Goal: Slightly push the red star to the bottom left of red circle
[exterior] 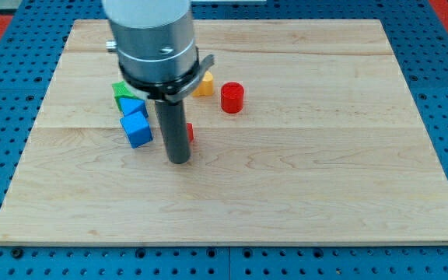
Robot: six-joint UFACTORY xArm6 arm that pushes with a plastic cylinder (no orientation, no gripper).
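The red circle [232,98] is a short red cylinder standing on the wooden board, right of the arm. The red star [190,133] is mostly hidden behind the dark rod; only a small red sliver shows at the rod's right edge, below and left of the red circle. My tip [178,160] rests on the board just below and left of that sliver, touching or very close to it. The arm's grey body covers the area above the rod.
A blue cube [137,129] lies left of the rod, with another blue block [131,106] and a green block [120,90] above it. A yellow block [204,84] sits left of the red circle, partly hidden by the arm. The wooden board [325,155] lies on a blue pegboard.
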